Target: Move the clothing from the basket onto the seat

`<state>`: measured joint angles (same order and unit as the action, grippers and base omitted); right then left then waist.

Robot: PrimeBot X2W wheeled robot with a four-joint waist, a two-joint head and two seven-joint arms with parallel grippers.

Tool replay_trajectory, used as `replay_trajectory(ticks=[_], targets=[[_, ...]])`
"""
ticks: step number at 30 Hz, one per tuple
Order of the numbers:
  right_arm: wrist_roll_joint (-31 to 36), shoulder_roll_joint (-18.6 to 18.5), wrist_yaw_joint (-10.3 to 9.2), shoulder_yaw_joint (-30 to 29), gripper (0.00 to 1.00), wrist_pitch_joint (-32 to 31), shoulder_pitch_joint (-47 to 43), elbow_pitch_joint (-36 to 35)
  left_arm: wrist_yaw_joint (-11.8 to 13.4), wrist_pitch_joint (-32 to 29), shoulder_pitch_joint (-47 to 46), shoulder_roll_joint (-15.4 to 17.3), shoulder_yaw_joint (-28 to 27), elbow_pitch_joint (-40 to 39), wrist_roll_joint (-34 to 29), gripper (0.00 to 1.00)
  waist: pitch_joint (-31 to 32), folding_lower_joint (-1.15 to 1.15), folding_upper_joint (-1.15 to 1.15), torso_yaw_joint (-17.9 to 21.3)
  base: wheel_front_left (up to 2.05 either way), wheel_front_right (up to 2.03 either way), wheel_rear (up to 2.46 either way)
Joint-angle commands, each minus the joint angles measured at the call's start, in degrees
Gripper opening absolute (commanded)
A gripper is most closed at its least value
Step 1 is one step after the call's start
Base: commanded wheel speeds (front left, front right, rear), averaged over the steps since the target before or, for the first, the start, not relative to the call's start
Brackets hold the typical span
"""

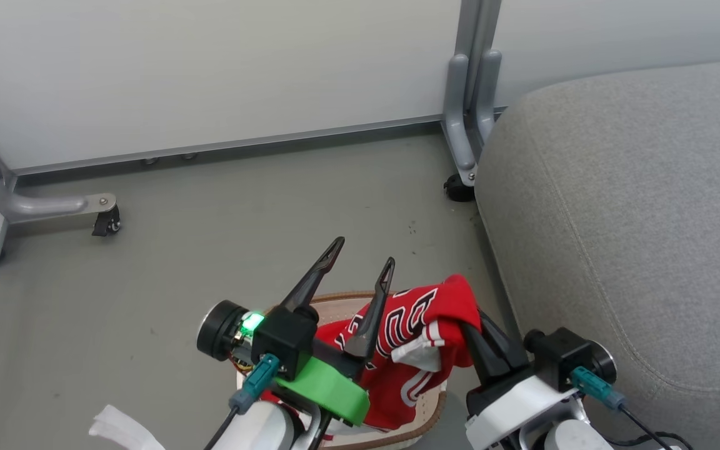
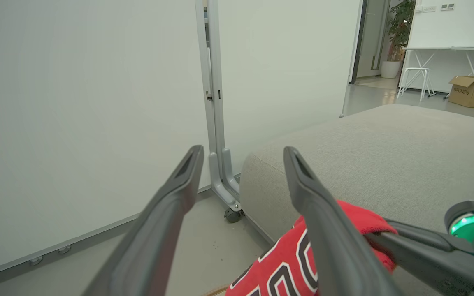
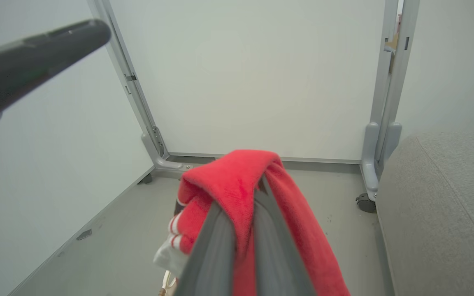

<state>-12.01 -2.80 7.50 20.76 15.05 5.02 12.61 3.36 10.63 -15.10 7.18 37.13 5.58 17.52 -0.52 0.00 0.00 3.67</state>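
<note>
The clothing (image 1: 419, 350), a red garment with white-outlined black numbers, rises out of the basket (image 1: 342, 300), whose brown rim and cream wall show under my arms. My right gripper (image 1: 469, 325) is shut on a fold of the garment, which drapes over its fingertips. In the right wrist view the right gripper (image 3: 260, 187) pinches the clothing (image 3: 237, 181) between its two fingers. My left gripper (image 1: 364, 252) stands open just left of the cloth, holding nothing. In the left wrist view the left gripper (image 2: 243, 160) has its fingers spread wide beside the clothing (image 2: 282, 267). The grey seat (image 1: 635, 219) lies to the right.
White partition panels on grey metal frames wall off the back and left, with castors (image 1: 459, 187) (image 1: 107, 222) on the grey floor. A white scrap (image 1: 119, 428) lies at the lower left. Far beyond the seat (image 2: 385, 152) is a cardboard box (image 2: 471, 90).
</note>
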Motion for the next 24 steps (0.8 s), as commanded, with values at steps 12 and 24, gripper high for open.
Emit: replay_trajectory(ticks=[12, 24], targets=[[1.8, -0.5, -0.02, -7.6, 0.0, 0.2, -1.3, -8.8, -0.3, 4.4, 0.3, 2.7, -2.9, 2.3, -1.7, 1.0, -5.4, 0.0, 0.0, 13.8, 0.0, 0.0, 0.0], [1.0, -0.1, -0.02, -12.3, 0.0, 0.2, -2.4, -14.4, -1.2, 4.6, -1.1, 3.5, -4.8, 1.7, -4.9, 1.0, -9.9, 0.0, 0.0, 24.7, 0.0, 0.0, 0.0]])
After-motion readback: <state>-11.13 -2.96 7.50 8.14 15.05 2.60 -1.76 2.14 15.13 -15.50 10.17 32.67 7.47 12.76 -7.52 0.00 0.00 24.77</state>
